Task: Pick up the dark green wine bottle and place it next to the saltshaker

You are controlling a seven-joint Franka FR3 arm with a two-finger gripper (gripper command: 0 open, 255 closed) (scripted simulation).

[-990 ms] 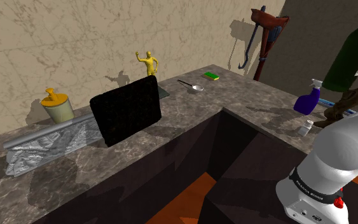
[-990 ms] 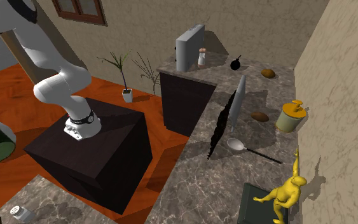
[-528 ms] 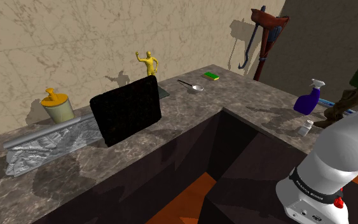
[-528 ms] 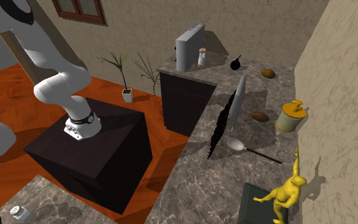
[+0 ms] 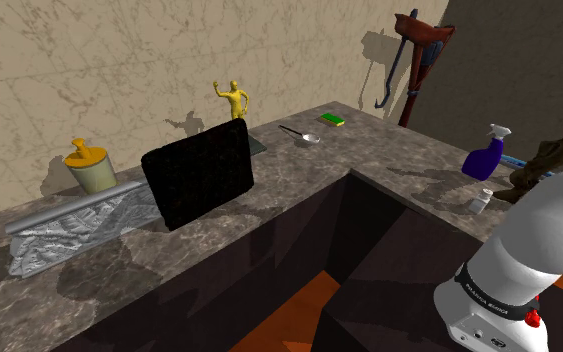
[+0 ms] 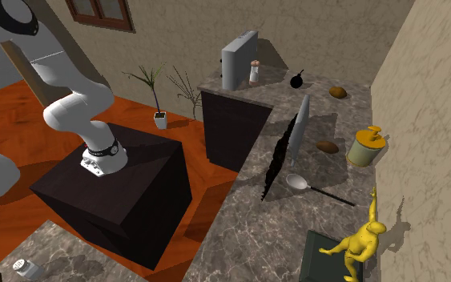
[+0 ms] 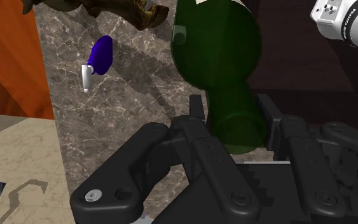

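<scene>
The dark green wine bottle (image 7: 215, 57) is clasped at its narrow neck by my gripper (image 7: 233, 121), with the wide body pointing away from the hand over the marble counter (image 7: 139, 108). One black finger (image 7: 196, 113) presses each side of the glass. Two shakers are in sight. A small white one with a grey cap (image 5: 480, 200) (image 6: 25, 267) stands on the counter near the purple spray bottle (image 5: 487, 155) (image 7: 99, 56). Another with a brown top (image 6: 255, 72) stands beside a grey box (image 6: 238, 58) at the counter's far end.
A brown gnarled object (image 5: 549, 158) (image 7: 126, 9) lies beside the spray bottle. Along the counter are a black upright panel (image 5: 199, 172), a yellow figurine (image 5: 233, 98), a spoon (image 5: 302, 134), a green sponge (image 5: 331, 120) and a yellow-lidded jar (image 5: 89, 165). My stand (image 6: 119, 188) sits on the orange floor.
The bottle has been carried out past the shoulder view's right edge and off the second exterior view's left edge. The arm's upper links have swung with it.
</scene>
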